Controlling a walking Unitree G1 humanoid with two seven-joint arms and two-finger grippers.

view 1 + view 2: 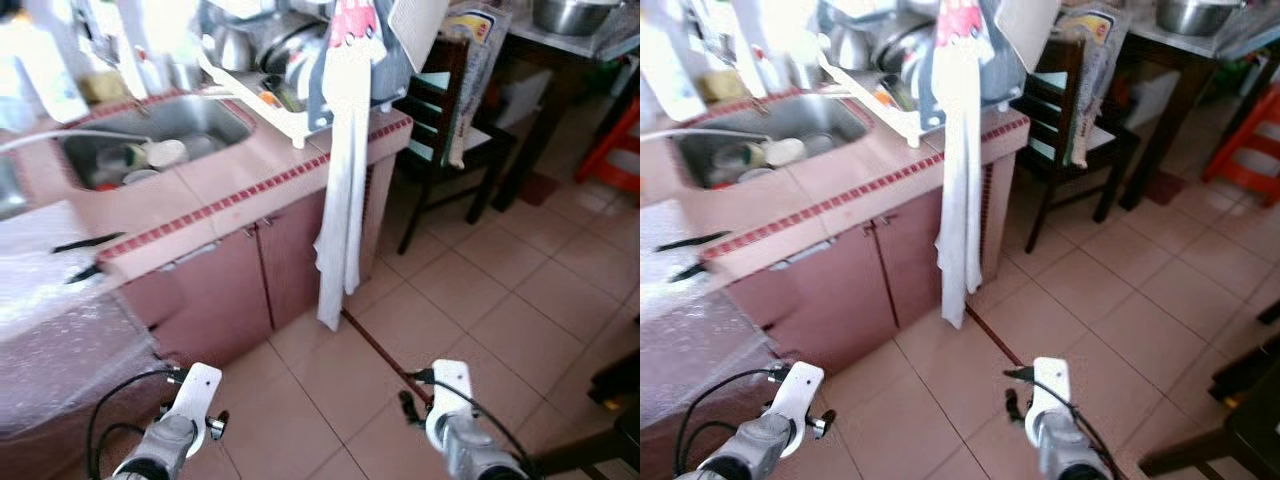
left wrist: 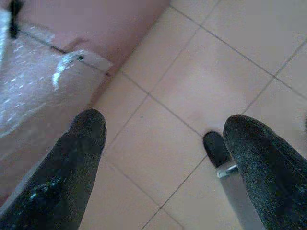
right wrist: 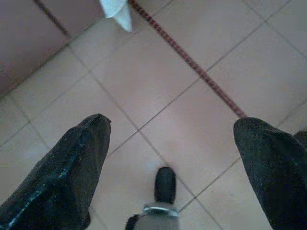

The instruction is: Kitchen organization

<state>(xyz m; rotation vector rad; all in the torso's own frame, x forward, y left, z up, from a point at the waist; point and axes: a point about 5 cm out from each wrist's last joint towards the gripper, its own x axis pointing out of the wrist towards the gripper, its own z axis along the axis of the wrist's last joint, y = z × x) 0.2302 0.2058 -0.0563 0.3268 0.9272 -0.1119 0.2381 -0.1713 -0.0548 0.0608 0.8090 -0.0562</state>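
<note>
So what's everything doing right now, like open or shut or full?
Left claw: open, holding nothing, over the floor.
Right claw: open, holding nothing, over the floor.
Cabinet doors: shut.
Sink: has dishes in it.
Towel: hanging off the counter edge.
Dish rack: loaded with pots.
Chair: upright by the counter end.

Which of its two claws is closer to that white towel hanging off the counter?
The right. The right gripper hangs over floor tiles just out from the towel, whose tip shows in its wrist view. The left gripper hangs further along the counter, beside the cabinet.
</note>
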